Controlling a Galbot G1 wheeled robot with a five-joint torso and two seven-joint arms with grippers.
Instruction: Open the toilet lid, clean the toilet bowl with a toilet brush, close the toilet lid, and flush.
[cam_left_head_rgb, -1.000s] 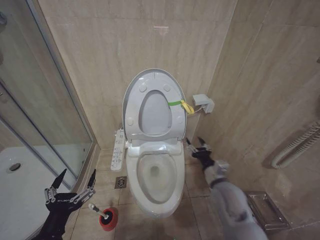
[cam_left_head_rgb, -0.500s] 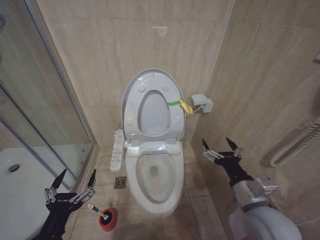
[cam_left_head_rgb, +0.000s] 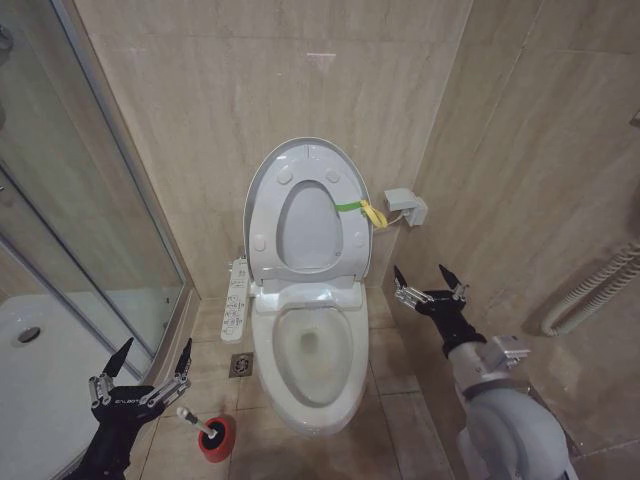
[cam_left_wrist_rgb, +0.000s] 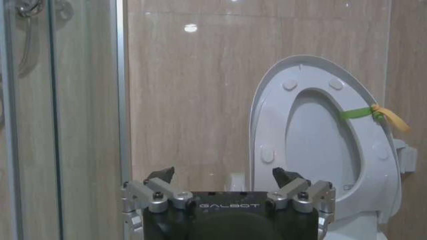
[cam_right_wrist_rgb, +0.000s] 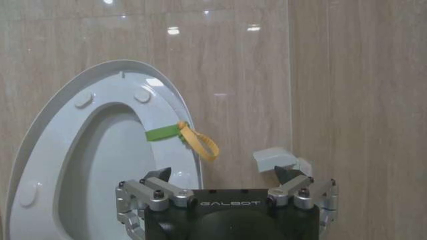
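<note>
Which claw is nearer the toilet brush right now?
The left claw: it hangs open just above and beside the toilet brush in its red holder. The right claw is open across the toilet bowl.

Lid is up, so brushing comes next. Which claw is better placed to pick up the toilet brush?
The left claw, probably. It hangs open just above the toilet brush in its red holder, left of the toilet bowl. The right claw, also open, is across the bowl.
</note>
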